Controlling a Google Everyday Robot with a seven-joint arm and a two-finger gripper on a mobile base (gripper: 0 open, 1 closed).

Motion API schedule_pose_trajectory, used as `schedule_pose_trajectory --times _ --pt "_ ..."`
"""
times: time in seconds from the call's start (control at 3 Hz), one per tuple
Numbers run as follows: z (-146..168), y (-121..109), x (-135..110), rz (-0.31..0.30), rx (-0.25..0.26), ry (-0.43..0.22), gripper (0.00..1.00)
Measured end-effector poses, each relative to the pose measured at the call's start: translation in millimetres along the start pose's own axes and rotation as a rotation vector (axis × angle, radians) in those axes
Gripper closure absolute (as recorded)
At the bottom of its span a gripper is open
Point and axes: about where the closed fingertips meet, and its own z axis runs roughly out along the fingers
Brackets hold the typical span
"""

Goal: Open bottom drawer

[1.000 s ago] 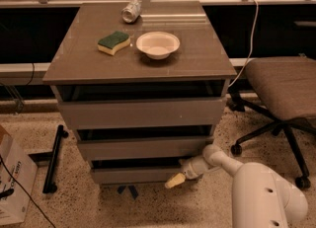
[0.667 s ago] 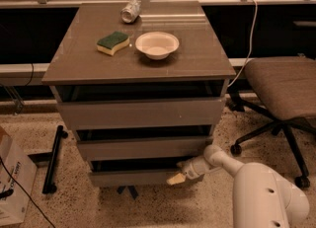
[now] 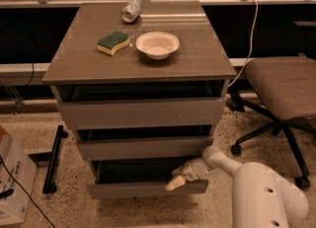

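Note:
The bottom drawer (image 3: pixel 143 189) is the lowest and narrowest of three grey drawer fronts in the cabinet. It stands pulled out a little, with a dark gap above its front panel. My gripper (image 3: pixel 176 181) reaches in from the right on a white arm (image 3: pixel 261 195). Its pale fingertips sit at the top edge of the bottom drawer's front, near its right end. The middle drawer (image 3: pixel 143 148) and the top drawer (image 3: pixel 140 113) sit above it.
On the cabinet top (image 3: pixel 207 57) lie a green-and-yellow sponge (image 3: pixel 113 42), a white bowl (image 3: pixel 157 44) and a tipped can (image 3: pixel 131 11). An office chair (image 3: pixel 281 91) stands to the right. A cardboard box (image 3: pixel 12 182) and a black bar (image 3: pixel 53 159) are on the floor to the left.
The bottom drawer has come out slightly further toward the camera, and my gripper has stayed about where it was.

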Motion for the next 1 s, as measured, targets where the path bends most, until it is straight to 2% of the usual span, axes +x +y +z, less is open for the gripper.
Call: schedule_pose_trajectory --times 0.33,0.67,1.0 --pt "-1.6 20.3 18.5 0.059 -0.009 0.025 0.01" --pt "17.2 60.3 39.8 0.095 -0.078 0.062 0.0" --pt "16.8 59.7 38.9 0.091 -0.078 0.062 0.0"
